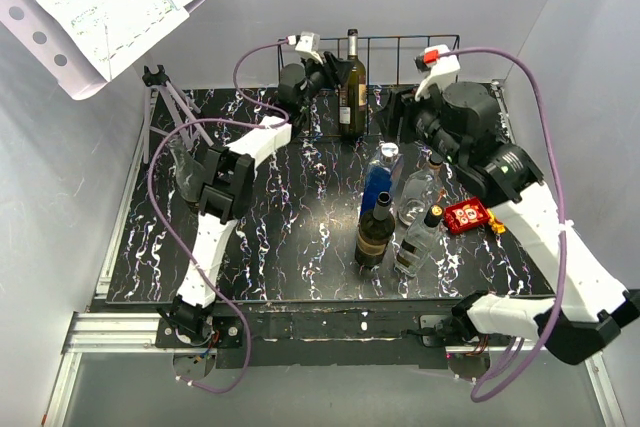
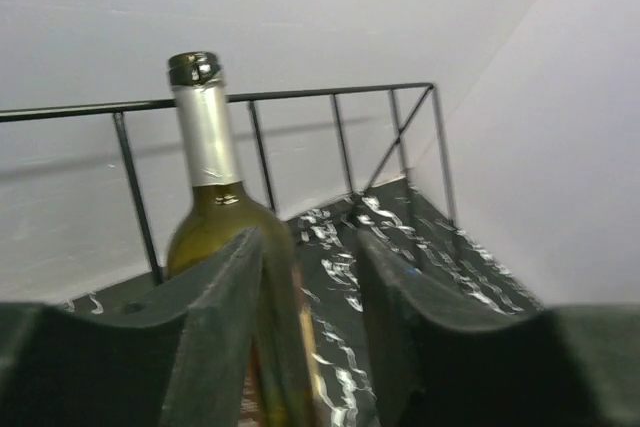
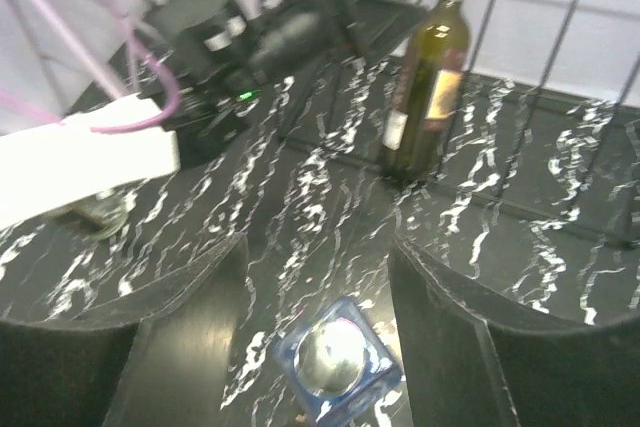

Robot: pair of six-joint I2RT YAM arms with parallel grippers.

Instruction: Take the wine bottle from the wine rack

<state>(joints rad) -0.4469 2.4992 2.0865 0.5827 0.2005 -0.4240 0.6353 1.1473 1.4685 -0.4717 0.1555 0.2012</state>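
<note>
The wine bottle (image 1: 351, 87) stands upright on the desk (image 1: 290, 217), inside the wine rack (image 1: 400, 40). The black wire bars of the rack run behind the wine bottle and round to its right. The silver-wrapped neck of the wine bottle rises above the top rail. The left claw (image 2: 308, 242) is positioned just beside the wine bottle, on its left, at body height. Its jaws are spread apart, and the upper body of the wine bottle is seen at one side of the gap, close against one finger (image 2: 225, 337). Whether that finger touches the glass cannot be told, and the gap is not closed on the wine bottle. The right claw (image 3: 318, 247) is located to the right of the wine bottle and nearer the arm bases, well apart from it, with its jaws wide open and empty. A blue bottle (image 3: 338, 362) is seen from above beneath that gap, on the near side of the wine bottle. A dark bottle (image 1: 375, 234) stands nearer still.
</note>
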